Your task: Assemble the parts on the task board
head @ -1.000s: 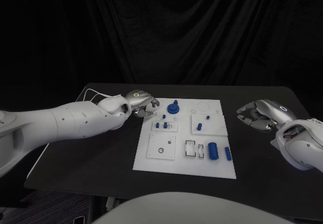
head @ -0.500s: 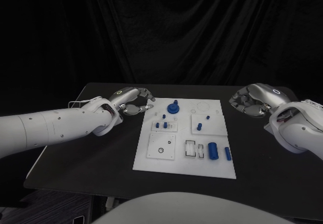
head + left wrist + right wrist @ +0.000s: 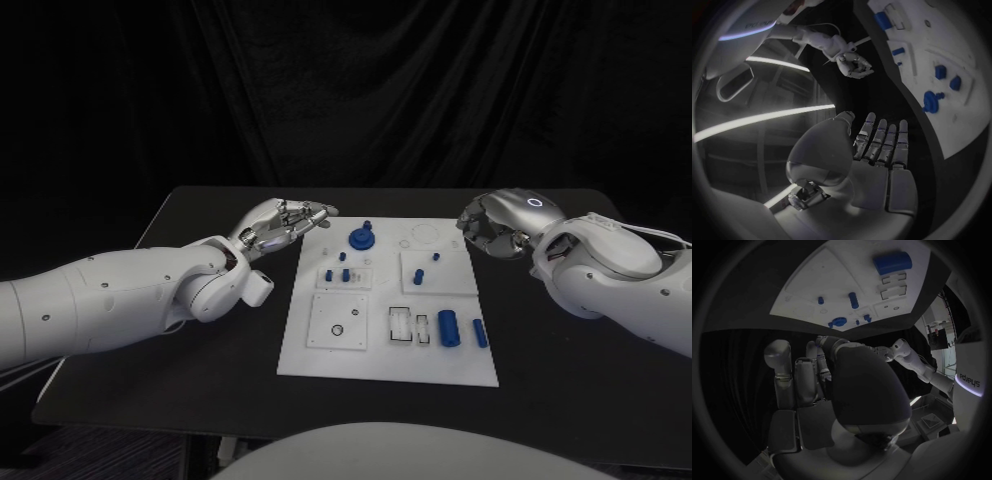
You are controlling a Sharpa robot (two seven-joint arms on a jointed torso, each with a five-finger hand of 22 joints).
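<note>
- Both hands have drifted since the earlier frames: your left hand (image 3: 286, 222) has risen but still hovers at the board's upper-left corner, and your right hand (image 3: 498, 222) has come in from well off to the right to hang near the upper-right corner.
- Nearest you on the task board (image 3: 335, 355), a fat blue cylinder (image 3: 449, 328) lies on its side next to a slimmer blue peg (image 3: 479, 334). They look rigid, light and smooth, so I'd expect them to roll. Take them across the middle of the barrel, not at the ends.
- Further up, small blue pegs (image 3: 338, 273) stand in the left mid plate, and another small peg (image 3: 418, 276) stands in the right one. These are tiny; a fingertip pinch from above looks like the only hold.
- At the far edge stands the blue round knob (image 3: 362, 238) with its stem upright. Grip the stem or the rim of the disc.
- Your left hand is empty, its fingers straight and lying side by side, as the left wrist view (image 3: 879, 150) shows.
- Your right hand has its fingers curled in, and I see nothing held in them.
</note>
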